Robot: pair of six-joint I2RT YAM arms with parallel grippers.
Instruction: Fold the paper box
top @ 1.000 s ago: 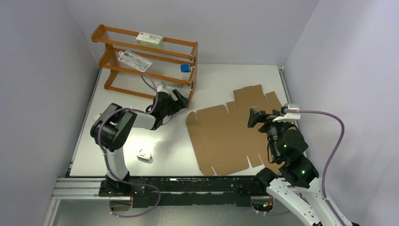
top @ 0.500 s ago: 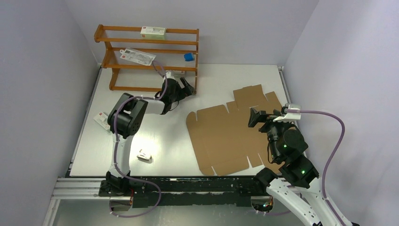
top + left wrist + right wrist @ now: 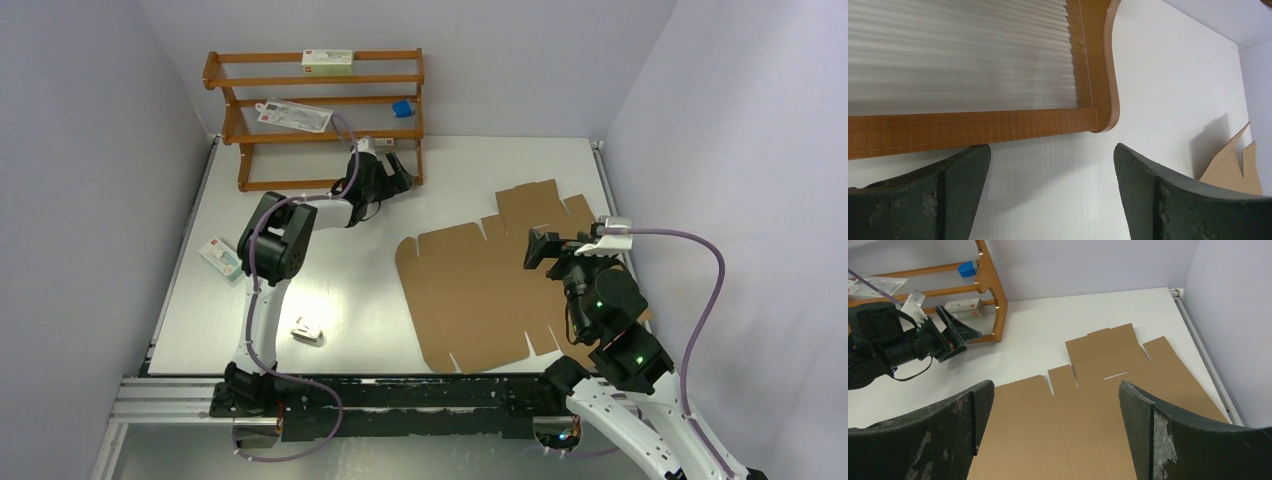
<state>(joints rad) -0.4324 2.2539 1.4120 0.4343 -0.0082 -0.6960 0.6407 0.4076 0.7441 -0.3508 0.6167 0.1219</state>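
The paper box (image 3: pixel 490 285) is a flat brown cardboard sheet with flaps and slits, lying on the white table right of centre. My right gripper (image 3: pixel 545 248) hovers open over its right part; in the right wrist view the sheet (image 3: pixel 1088 420) fills the space between the wide-apart fingers (image 3: pixel 1055 390). My left gripper (image 3: pixel 395 180) is stretched to the back, open, just short of the wooden rack's right foot. In the left wrist view its fingers (image 3: pixel 1050 155) hold nothing and point at the rack's bottom rail (image 3: pixel 973 130). A corner of the sheet (image 3: pixel 1233 167) shows at the right.
The orange-brown wooden rack (image 3: pixel 320 110) stands at the back left with a white carton (image 3: pixel 328 62), a flat packet (image 3: pixel 293 117) and a small blue thing (image 3: pixel 402 108) on it. Another white carton (image 3: pixel 221 257) and a small white item (image 3: pixel 307 329) lie on the left. Walls close three sides.
My left arm has reached farther back, and the rack has swung from skewed to square and shifted toward the back wall. The right arm has barely moved.
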